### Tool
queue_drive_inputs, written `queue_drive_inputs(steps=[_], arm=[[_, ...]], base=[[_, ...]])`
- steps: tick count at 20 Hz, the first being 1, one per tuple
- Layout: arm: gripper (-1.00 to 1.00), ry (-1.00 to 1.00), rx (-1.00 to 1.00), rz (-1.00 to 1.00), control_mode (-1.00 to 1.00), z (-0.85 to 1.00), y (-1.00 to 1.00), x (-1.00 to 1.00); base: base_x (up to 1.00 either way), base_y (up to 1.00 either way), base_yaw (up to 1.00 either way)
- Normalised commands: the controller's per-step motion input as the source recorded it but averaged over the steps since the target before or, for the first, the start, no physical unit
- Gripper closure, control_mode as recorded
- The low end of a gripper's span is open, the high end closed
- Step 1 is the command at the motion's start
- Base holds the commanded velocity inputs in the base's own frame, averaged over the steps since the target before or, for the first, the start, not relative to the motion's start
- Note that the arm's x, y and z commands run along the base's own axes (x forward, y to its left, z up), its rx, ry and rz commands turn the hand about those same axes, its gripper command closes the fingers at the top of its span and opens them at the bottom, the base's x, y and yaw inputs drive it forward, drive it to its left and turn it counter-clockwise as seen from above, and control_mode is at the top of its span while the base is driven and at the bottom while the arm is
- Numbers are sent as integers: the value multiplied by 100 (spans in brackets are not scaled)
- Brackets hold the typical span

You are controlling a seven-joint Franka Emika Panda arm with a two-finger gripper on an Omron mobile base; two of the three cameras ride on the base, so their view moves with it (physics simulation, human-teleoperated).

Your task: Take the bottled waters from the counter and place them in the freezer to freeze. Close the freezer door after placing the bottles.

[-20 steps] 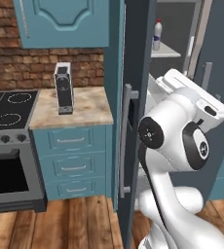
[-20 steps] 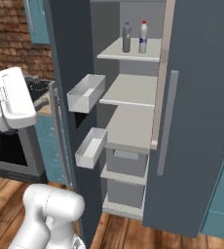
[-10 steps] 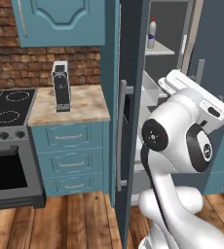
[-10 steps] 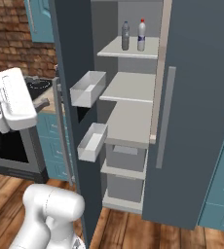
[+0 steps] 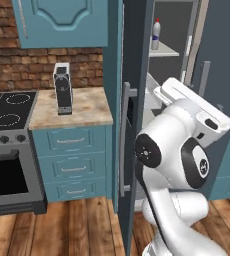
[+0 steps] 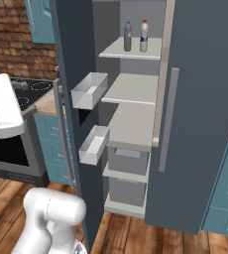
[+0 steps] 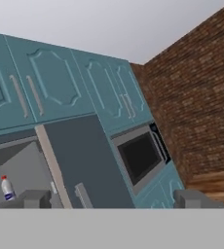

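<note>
The bottled waters point(image 6: 136, 35) both stand side by side on the freezer's point(image 6: 131, 124) top shelf, and the bench point(image 5: 72, 107) holds just the coffee machine point(image 5: 63, 88). Over the last second the whole view has slid sideways as the base drove, with the tool point(image 7: 109, 198) wide open and empty, so I judge only the freezer door point(image 6: 72, 114), standing open, remains to be shut.

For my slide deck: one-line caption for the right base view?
Both bottled waters stand on the top shelf behind the open freezer door.

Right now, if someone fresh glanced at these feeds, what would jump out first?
The freezer door stands wide open, its white bins facing the grey shelves. Two bottles stand side by side on the top shelf, one grey, one white with a red cap. The coffee machine stands on the counter beside the stove.
</note>
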Motion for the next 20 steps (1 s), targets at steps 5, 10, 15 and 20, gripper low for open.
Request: queue_drive_inputs(steps=[5,10,15,20], arm=[[-100,5,-9,-3,-100,-27,100,-6],[-100,17,-5,-11,-100,-29,96,55],[-100,7,-6,-11,-100,-2,19,72],[-100,4,-5,-14,-100,-7,4,75]], base=[[0,0,0],[0,0,0],[0,0,0],[0,0,0]])
